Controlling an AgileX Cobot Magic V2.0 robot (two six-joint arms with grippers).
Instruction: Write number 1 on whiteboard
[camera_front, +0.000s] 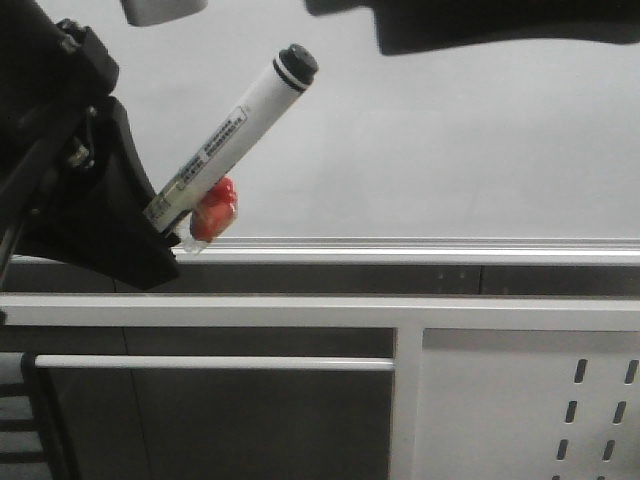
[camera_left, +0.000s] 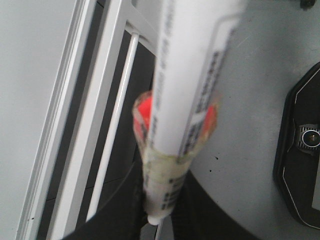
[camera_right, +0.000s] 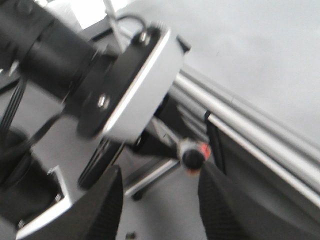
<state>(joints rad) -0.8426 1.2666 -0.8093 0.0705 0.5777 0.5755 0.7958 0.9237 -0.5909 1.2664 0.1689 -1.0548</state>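
Observation:
My left gripper (camera_front: 160, 240) is shut on the lower end of a white marker (camera_front: 235, 125). The marker has a red piece (camera_front: 215, 210) taped round it and tilts up to the right, black end uppermost, in front of the whiteboard (camera_front: 450, 150). I cannot tell whether it touches the board. The left wrist view shows the marker (camera_left: 190, 75) clamped between the jaws (camera_left: 160, 215). My right gripper (camera_right: 160, 210) is open and empty, with the marker's black end (camera_right: 192, 156) just beyond its fingers. No number 1 shows on the board.
The board's silver rail (camera_front: 450, 248) runs across the front view, with the white metal frame with slotted holes (camera_front: 520, 400) below it. A dark blurred arm part (camera_front: 480, 25) hangs at the top. A black device (camera_left: 300, 145) lies on the grey surface.

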